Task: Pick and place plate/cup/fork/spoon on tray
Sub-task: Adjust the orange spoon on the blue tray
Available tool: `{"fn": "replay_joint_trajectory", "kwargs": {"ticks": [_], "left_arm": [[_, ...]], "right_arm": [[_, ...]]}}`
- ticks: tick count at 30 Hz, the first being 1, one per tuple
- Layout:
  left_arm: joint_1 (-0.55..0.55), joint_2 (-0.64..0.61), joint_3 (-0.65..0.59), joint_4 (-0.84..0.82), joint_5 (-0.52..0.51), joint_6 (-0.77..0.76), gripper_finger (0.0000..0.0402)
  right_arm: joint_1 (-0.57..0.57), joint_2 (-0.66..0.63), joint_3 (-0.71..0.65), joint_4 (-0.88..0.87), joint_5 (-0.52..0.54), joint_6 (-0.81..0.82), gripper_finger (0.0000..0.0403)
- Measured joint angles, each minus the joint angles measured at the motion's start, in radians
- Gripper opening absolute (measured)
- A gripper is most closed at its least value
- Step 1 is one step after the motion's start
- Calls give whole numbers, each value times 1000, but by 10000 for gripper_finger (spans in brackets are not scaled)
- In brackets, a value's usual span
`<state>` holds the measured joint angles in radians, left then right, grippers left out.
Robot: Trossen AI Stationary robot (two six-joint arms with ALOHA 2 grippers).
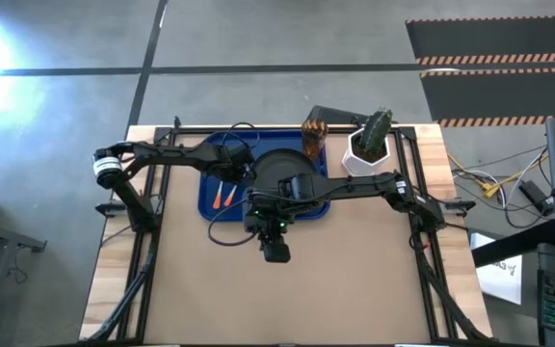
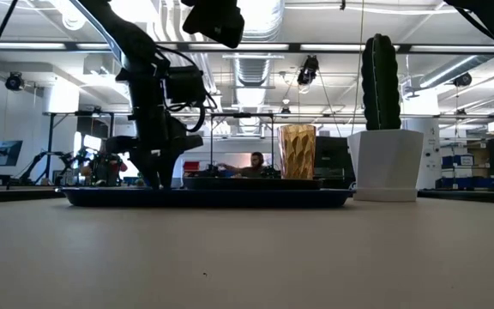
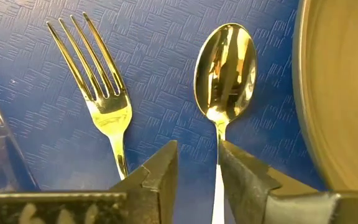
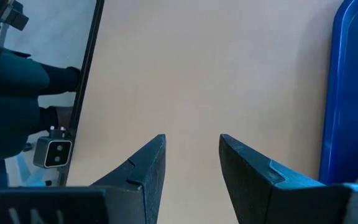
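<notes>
On the blue tray [image 1: 210, 159] lie the fork [image 3: 107, 106] and the spoon [image 3: 225, 68], side by side, orange handles [image 1: 223, 196] toward the near edge. The black plate [image 3: 340, 93] sits right of them on the tray, and the amber cup [image 1: 314, 137] stands at the tray's far right corner. My left gripper [image 3: 199, 168] is open, pointing steeply down over the spoon's handle. My right gripper [image 4: 192, 162] hangs open above the bare table [image 4: 197, 74], near the tray's front edge [image 4: 353, 93]. My left gripper comes from above with its fingers on either side of the spoon's handle [image 3: 218, 180], just below the bowl. The handle lies close along the inner side of one finger [image 3: 241, 174]. Whether that finger touches it, I cannot tell. The spoon lies flat on the tray.
A white pot with a green cactus [image 1: 369, 149] stands right of the tray at the table's far right. The right arm [image 1: 355, 188] reaches across above the plate. The brown tabletop [image 1: 287, 299] stretches toward the near edge.
</notes>
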<state>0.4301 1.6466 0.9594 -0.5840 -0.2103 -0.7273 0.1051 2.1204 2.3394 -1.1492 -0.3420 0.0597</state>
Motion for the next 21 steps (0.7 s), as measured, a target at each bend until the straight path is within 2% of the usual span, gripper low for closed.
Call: {"fn": "replay_joint_trajectory", "kwargs": {"ticks": [6,11,14,19,21], "left_arm": [[0,-18,6,-1,8,0,113],[0,-103,1,-23,10,14,113],[0,-179,3,-82,8,51,113],[0,-352,-2,-124,7,58,113],[0,-428,-2,-130,7,62,113]], "right_arm": [[0,0,0,0,0,-1,139],[0,0,0,0,2,-9,139],[0,0,0,1,9,-9,139],[0,3,0,3,144,-13,139],[-4,5,0,2,159,-21,139]]}}
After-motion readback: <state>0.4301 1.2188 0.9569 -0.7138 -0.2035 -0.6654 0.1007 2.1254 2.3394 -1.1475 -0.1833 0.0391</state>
